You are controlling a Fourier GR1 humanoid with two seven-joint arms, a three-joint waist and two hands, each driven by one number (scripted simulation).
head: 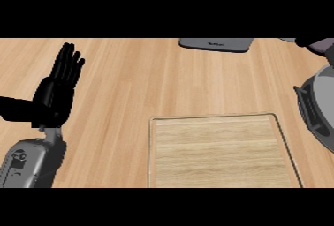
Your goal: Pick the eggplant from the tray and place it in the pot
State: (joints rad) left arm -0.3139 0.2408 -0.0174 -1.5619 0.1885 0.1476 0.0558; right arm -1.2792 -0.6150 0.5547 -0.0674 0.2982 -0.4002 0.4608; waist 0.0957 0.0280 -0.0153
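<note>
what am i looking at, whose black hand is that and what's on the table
This is one view from the robot's head, looking down at a wooden counter. The black hand at left is its left hand, resting open, fingers up, holding nothing. A wooden tray lies in the middle; no eggplant shows on it. Part of a grey pot sits at the right edge, a flat grey object at the top. The dark shape at top right may be the right hand; I cannot tell.

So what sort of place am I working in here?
Probably a kitchen counter: a light wood-grain worktop, a rectangular wooden tray and a grey pot with a black handle at the right edge.
</note>
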